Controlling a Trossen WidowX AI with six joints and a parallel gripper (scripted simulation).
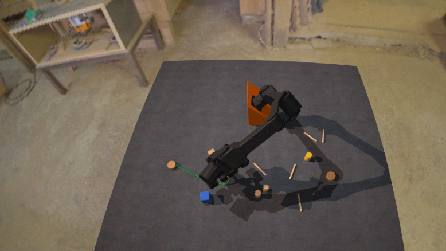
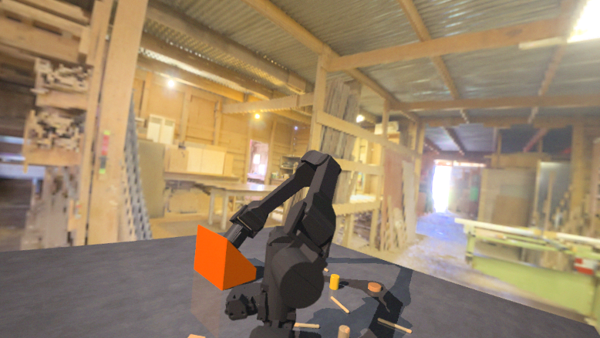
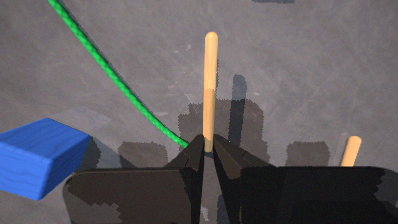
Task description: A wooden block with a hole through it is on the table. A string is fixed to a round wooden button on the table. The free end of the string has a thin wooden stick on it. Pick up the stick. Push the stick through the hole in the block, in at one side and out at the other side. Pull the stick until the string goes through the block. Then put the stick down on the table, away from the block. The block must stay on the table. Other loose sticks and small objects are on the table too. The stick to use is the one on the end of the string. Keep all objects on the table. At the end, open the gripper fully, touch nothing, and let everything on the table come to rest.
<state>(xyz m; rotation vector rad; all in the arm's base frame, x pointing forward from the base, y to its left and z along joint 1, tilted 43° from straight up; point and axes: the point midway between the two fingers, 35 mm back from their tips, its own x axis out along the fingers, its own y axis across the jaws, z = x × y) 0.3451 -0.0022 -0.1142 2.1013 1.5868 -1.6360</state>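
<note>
Wrist view: the stick (image 1: 229,177) (image 3: 210,75) is clamped near one end between the fingertips of the gripper (image 1: 222,178) (image 3: 207,140), its free end pointing ahead. The green string (image 1: 187,171) (image 3: 120,82) reaches the fingers and, in the top view, leads back to the round button (image 1: 171,165). The pale wooden block (image 1: 211,151) (image 2: 196,336), presumably the one to thread, is partly covered by the arm; its hole cannot be seen.

Recommended procedure: align the stick's axis with the hole before advancing. Approach slowly, level with the bore, and keep the fingertips off the face. Insert straight; side load could tip or drag the block. Allow slack so that the string does not pull the button. Regrip on the far side once enough stick protrudes.

Parts count, top view, outward: held stick, 1; string, 1; button, 1; pale block, 1; blue cube (image 1: 204,196) (image 3: 30,162), 1; short pegs (image 1: 257,193) (image 2: 343,331), 2; loose sticks (image 1: 292,171) (image 2: 338,304) (image 3: 351,151), 5; yellow cylinder (image 1: 308,156) (image 2: 334,282), 1; reddish disc (image 1: 331,175) (image 2: 374,287), 1; orange wedge (image 1: 257,120) (image 2: 211,258), 1.
</note>
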